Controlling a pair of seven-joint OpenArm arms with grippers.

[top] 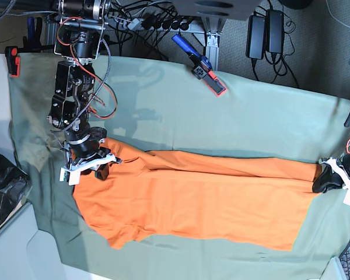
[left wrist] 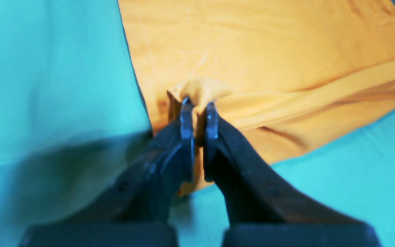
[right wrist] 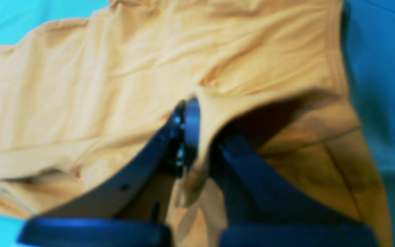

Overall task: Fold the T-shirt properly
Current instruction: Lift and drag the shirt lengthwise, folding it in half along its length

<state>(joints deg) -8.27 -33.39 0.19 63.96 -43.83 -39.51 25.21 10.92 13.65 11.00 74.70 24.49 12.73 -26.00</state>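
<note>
One fold underway | T-shirt (top: 192,204) spread along surface's near edge | left end effector (left wrist: 197,103), right end effector (right wrist: 192,103) each pinched its far edge | remaining folds pending

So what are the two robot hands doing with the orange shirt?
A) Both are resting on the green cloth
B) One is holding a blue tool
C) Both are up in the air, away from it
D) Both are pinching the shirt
D: the left gripper is shut on a bunched bit of the T-shirt, and the right gripper is shut on a fold of it too.
</note>
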